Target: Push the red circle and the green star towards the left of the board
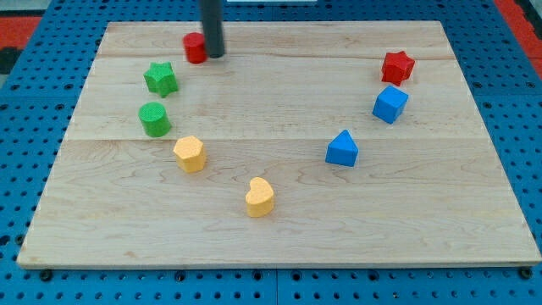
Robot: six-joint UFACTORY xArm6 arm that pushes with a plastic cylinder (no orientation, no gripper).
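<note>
The red circle [195, 48] sits near the view's top, left of centre on the wooden board [279, 220]. My tip [213, 56] stands right against its right side, touching or nearly so. The green star [160, 78] lies below and to the left of the red circle, apart from my tip.
A green circle [155, 119] lies below the green star. A yellow hexagon [190, 154] and a yellow heart [260, 196] sit lower down. On the right are a red star [397, 66], a blue cube [389, 104] and a blue triangle [342, 149].
</note>
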